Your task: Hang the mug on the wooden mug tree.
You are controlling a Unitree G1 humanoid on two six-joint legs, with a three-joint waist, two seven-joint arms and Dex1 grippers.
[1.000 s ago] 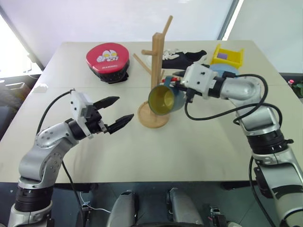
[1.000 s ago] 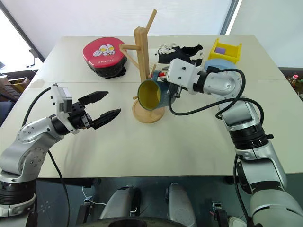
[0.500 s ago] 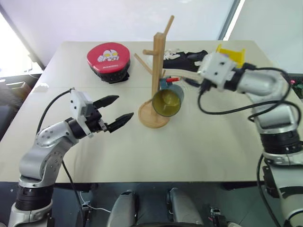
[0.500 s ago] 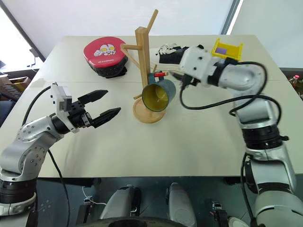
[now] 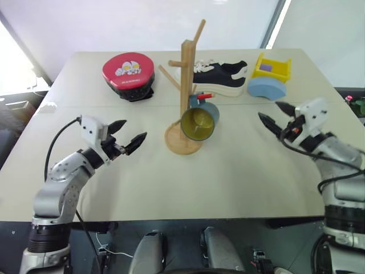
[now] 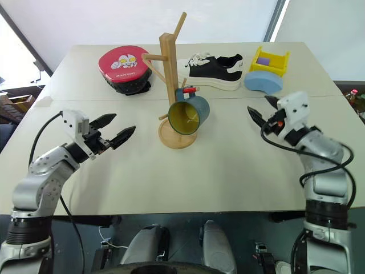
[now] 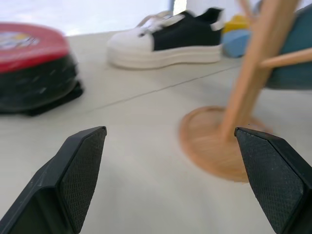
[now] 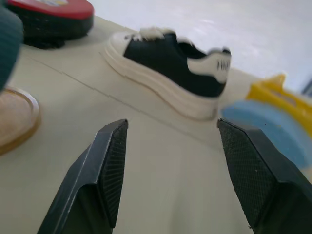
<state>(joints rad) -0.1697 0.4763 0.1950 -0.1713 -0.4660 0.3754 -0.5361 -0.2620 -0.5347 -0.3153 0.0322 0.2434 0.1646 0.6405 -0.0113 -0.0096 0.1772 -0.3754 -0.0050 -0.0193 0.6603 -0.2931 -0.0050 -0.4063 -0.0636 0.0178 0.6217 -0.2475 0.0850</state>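
Note:
The teal-blue mug (image 5: 199, 121) hangs by its handle from a low peg on the right side of the wooden mug tree (image 5: 188, 68), its yellow-green mouth facing me. No gripper touches it. The tree's round base (image 7: 214, 146) rests mid-table. My right gripper (image 5: 268, 110) stands open and empty, well to the right of the mug. To the left of the tree, my left gripper (image 5: 135, 129) is open and empty too, pointing toward the base. In the left wrist view the black fingers (image 7: 80, 170) frame the post and base.
A red round pad (image 5: 129, 73) lies at the back left. A black-and-white shoe (image 5: 219, 77) sits behind the tree. At the back right are a light blue arch block (image 5: 266, 88) and a yellow box (image 5: 274, 67). The table's front edge (image 5: 188, 217) is close to me.
My right gripper has let go of the mug and swung away right and down. The mug now hangs free on the peg. My left gripper has dropped lower and to the left.

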